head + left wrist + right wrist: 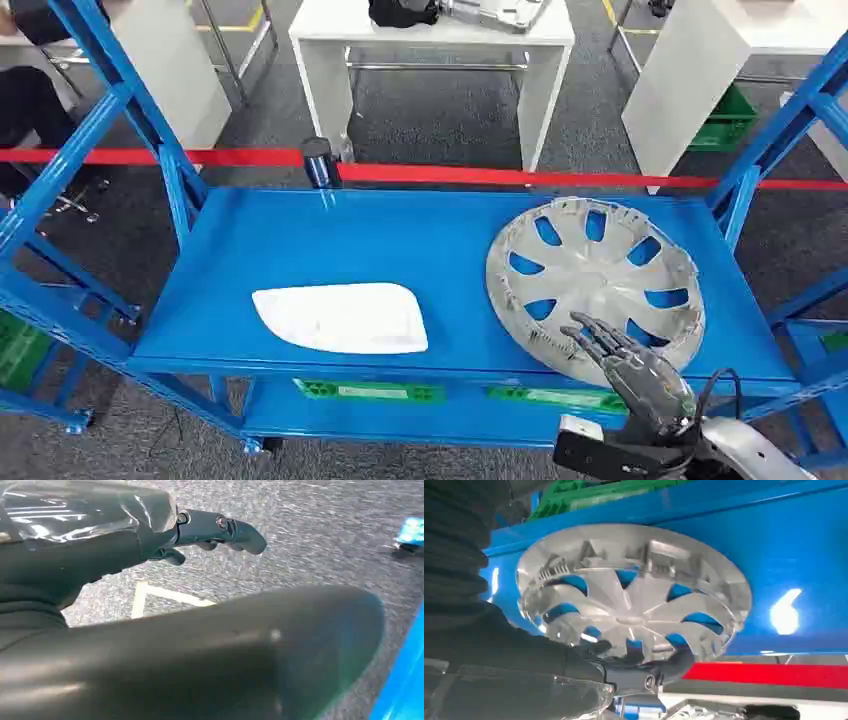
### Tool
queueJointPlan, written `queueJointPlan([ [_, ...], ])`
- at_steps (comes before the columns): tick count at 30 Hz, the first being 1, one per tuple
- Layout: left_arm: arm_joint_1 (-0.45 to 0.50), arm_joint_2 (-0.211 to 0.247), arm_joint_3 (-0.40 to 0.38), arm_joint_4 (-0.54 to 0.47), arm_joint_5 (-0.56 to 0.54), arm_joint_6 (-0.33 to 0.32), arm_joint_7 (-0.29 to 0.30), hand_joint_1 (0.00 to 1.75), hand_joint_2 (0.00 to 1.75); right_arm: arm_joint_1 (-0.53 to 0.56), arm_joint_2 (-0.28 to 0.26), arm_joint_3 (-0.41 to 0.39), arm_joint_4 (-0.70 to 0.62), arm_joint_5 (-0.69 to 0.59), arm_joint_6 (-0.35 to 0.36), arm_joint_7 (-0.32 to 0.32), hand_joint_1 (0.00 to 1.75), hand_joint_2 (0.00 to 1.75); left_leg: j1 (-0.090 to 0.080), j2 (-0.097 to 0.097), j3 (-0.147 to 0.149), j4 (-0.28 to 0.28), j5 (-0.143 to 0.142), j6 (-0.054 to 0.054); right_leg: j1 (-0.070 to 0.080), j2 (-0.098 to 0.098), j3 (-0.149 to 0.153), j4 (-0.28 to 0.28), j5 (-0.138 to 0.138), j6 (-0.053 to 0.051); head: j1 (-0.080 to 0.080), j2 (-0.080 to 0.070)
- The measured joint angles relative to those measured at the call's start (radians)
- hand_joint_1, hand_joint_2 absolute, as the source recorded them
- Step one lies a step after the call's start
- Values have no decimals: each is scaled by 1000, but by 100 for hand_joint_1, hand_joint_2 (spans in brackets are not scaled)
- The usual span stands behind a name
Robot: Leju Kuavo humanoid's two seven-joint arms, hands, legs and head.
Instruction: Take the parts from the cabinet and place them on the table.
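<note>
Head view: right hand point(632, 368) at the near rim of the round silver-grey plastic hubcap with spoke cut-outs point(596, 285), fingers spread, nothing gripped yet. Hubcap lying flat on the blue metal cabinet shelf point(350, 240), at roughly 3 o'clock from shelf centre; flat white rounded plastic panel point(340, 317) at about 7 o'clock, well apart from it. Right wrist view: fingers point(674, 662) just at the hubcap's point(634, 592) edge, contact not certain. Left hand point(215, 530) hanging over grey floor, loose, empty. Step in hand, judged: reach-to-grasp on the hubcap, first pick. Next move needs fingers under or over the rim, firm pinch, then lift clear of the shelf lip. Count: one hubcap, one white panel, both still on the shelf, none delivered.
</note>
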Motion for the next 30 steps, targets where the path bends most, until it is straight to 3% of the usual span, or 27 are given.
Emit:
queueJointPlan([
  [2,-10,5,10,17,-16,0,-13,0,0,3,2,2,1,3,0,0,0,175,3,1,2,-2,-1,-4,5,1,-2,0,-1,-13,-3,0],
  [4,-17,12,15,32,-30,5,-24,0,0,-2,3,6,3,10,0,-2,0,175,8,2,-5,18,-16,-14,-3,2,5,-2,4,-24,-3,0],
  [5,-22,13,18,43,-33,6,-31,0,0,-6,5,8,6,13,0,-6,0,175,9,2,-25,65,-52,-21,-3,1,5,-2,5,-27,-7,0],
  [7,-32,20,22,64,-47,13,-40,0,0,-15,10,15,13,22,1,-12,0,175,13,2,-104,230,-134,-30,-2,1,1,-2,5,-28,-6,0],
  [8,-35,22,23,78,-52,15,-45,0,0,-23,14,21,21,29,3,-15,0,175,14,2,-142,308,-159,-31,0,1,1,-2,5,-28,-7,0],
  [9,-37,24,25,88,-54,16,-49,0,0,-30,16,26,29,32,5,-16,0,175,14,2,-157,332,-156,-30,1,1,2,-2,4,-29,-7,0],
  [10,-39,27,26,98,-63,18,-52,0,0,-39,20,32,38,37,11,-20,0,175,14,2,-147,303,-128,-27,3,2,3,-2,4,-30,-6,0],
  [11,-42,31,28,109,-69,22,-53,0,0,-50,22,38,47,41,17,-24,0,175,13,2,-116,234,-85,-21,5,4,5,-2,3,-30,-7,0],
  [13,-51,37,34,125,-81,27,-58,0,0,-75,27,50,64,47,24,-27,0,175,5,1,-24,40,1,3,9,7,7,-3,3,-30,-7,0],
  [14,-56,45,37,129,-86,29,-60,0,0,-88,32,58,76,50,26,-27,0,175,0,5,-10,9,-5,10,13,7,6,-3,3,-29,-2,0],
  [17,-62,49,40,146,-101,34,-63,0,0,-115,43,75,109,63,33,-19,0,175,-10,7,-12,1,1,15,7,5,4,-10,5,-18,-4,0],
  [18,-64,50,40,148,-104,34,-63,0,0,-125,45,79,116,68,32,-11,0,175,-9,7,-6,-13,8,23,11,5,9,-18,8,-9,-4,0],
  [19,-66,50,41,150,-111,31,-63,0,0,-129,48,80,124,72,30,-3,0,175,4,9,13,-37,23,24,8,3,3,-6,2,-10,-3,0],
  [20,-68,50,43,151,-118,29,-63,0,0,-137,51,80,134,77,27,2,0,175,2,9,18,-45,28,31,12,3,-12,23,-16,-13,-1,0],
  [22,-73,50,47,156,-126,24,-62,0,0,-148,57,84,159,81,24,11,0,175,1,8,16,-45,28,33,9,3,-87,177,-83,-21,2,0],
  [23,-75,49,50,159,-127,23,-62,0,0,-148,61,85,169,83,24,13,0,175,-1,7,15,-45,28,33,7,3,-128,257,-109,-20,1,0],
  [24,-75,49,50,162,-131,23,-62,0,0,-149,64,87,177,83,24,13,0,175,-1,6,15,-44,27,33,7,3,-151,299,-116,-13,2,0],
  [25,-75,50,52,165,-137,23,-62,0,0,-149,68,89,184,85,24,17,0,175,-1,5,16,-44,27,32,5,3,-147,283,-102,-3,2,0],
  [26,-76,50,54,168,-143,21,-64,0,0,-151,71,89,190,87,23,26,0,175,-1,3,17,-43,25,30,3,3,-116,219,-70,11,2,0],
  [28,-81,53,61,179,-162,19,-77,0,0,-160,77,84,203,96,23,37,0,175,2,1,18,-32,18,20,-3,0,-16,16,7,33,2,0],
  [30,-88,63,72,188,-184,20,-93,0,0,-170,88,77,219,104,23,48,0,175,-6,0,12,-13,6,6,3,2,-2,-15,13,4,4,0],
])
